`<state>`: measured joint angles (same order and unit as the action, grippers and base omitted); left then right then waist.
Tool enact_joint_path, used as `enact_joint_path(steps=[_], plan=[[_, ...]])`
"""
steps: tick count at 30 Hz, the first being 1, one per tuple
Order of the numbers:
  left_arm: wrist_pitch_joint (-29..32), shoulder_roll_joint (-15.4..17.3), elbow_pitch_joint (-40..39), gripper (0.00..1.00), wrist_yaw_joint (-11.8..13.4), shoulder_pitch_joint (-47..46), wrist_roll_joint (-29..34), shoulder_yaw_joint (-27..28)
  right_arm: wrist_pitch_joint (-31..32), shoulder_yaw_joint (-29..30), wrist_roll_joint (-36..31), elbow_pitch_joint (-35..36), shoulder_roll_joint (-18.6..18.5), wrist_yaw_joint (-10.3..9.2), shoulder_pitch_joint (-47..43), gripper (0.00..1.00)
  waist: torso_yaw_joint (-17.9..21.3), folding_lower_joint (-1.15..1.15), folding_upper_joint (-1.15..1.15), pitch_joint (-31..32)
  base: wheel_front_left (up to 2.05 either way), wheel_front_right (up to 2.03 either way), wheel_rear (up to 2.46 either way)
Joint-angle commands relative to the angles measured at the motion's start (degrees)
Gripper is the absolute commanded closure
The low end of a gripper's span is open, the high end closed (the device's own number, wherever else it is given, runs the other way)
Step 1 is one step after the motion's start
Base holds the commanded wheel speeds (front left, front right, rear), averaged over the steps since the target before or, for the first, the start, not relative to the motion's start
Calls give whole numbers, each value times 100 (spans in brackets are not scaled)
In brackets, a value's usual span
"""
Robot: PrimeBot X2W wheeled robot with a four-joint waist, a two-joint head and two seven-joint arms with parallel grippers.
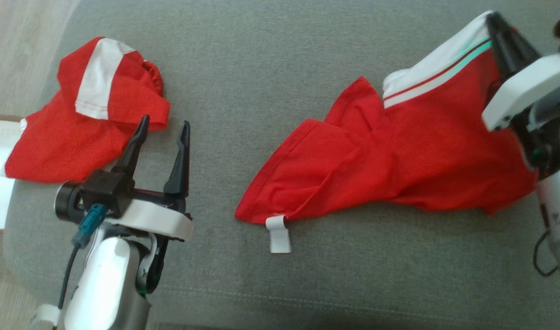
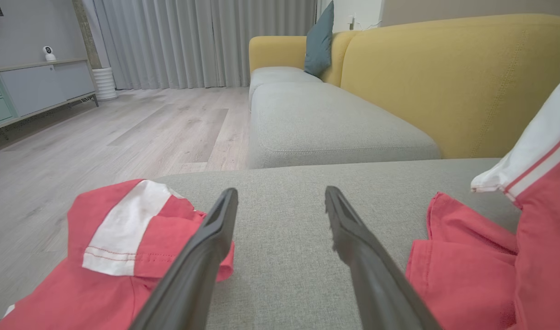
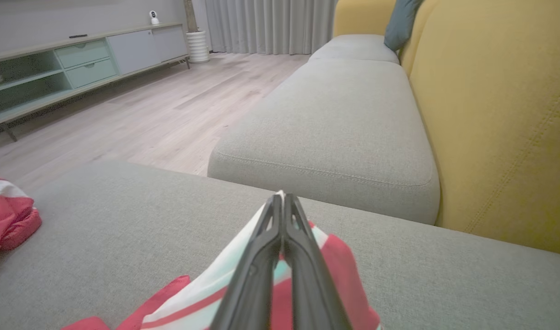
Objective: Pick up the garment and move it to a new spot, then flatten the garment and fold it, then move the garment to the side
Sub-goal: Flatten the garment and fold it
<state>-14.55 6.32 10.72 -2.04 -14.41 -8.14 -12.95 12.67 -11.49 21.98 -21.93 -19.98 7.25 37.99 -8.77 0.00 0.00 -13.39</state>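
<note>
1. Red garments: two. The left garment (image 1: 78, 133) has a white panel; the right garment (image 1: 399, 169) has white, red and teal stripes.
2. White label tab (image 1: 278, 233): one, at the hem of the right garment.
3. Grippers: two, the left gripper (image 1: 165, 121) and the right gripper (image 1: 495, 20). Each has two dark fingers, four in total.
4. Grey seat cushions: three, the near cushion (image 2: 284, 220), the middle cushion (image 2: 330, 123) and the far cushion (image 2: 280, 73).
5. Teal throw pillow (image 2: 318, 41): one.
6. Sideboard (image 3: 124, 50): one, with two mint-green drawers (image 3: 75, 54).
7. Small white camera (image 3: 154, 17): one, on the sideboard top.
8. White ribbed pot (image 3: 198, 46): one.
</note>
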Motion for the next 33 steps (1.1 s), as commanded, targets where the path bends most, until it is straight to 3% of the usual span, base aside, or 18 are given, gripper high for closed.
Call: enact_joint_path(steps=[1,9,13,22,23,24,33], plan=[[-44,59,-221,0,-8,-111,54,244,-132,-121,-61,271,13,24,-100,100,49,0,0,-3,0,0,0],[-45,71,-239,0,-4,31,77,352,-400,-208,-449,1572,-110,24,-1896,100,305,0,0,43,0,0,0],[-45,84,-228,0,-13,105,81,397,-270,172,-631,2373,158,24,-3249,100,386,0,0,107,0,0,0],[-45,104,-170,0,-14,253,90,427,-187,867,-872,2660,880,24,-4639,98,438,0,0,292,0,0,0],[-45,108,-161,0,-8,289,90,434,-119,966,-934,2602,951,24,-4728,44,452,0,0,334,0,0,0],[-45,110,-150,0,-4,326,90,436,-147,1018,-934,2606,1026,24,-4775,0,461,0,0,374,0,0,0],[-45,150,-81,0,28,627,97,415,-894,1288,-987,3056,1405,24,-4811,0,474,0,0,763,0,0,0]])
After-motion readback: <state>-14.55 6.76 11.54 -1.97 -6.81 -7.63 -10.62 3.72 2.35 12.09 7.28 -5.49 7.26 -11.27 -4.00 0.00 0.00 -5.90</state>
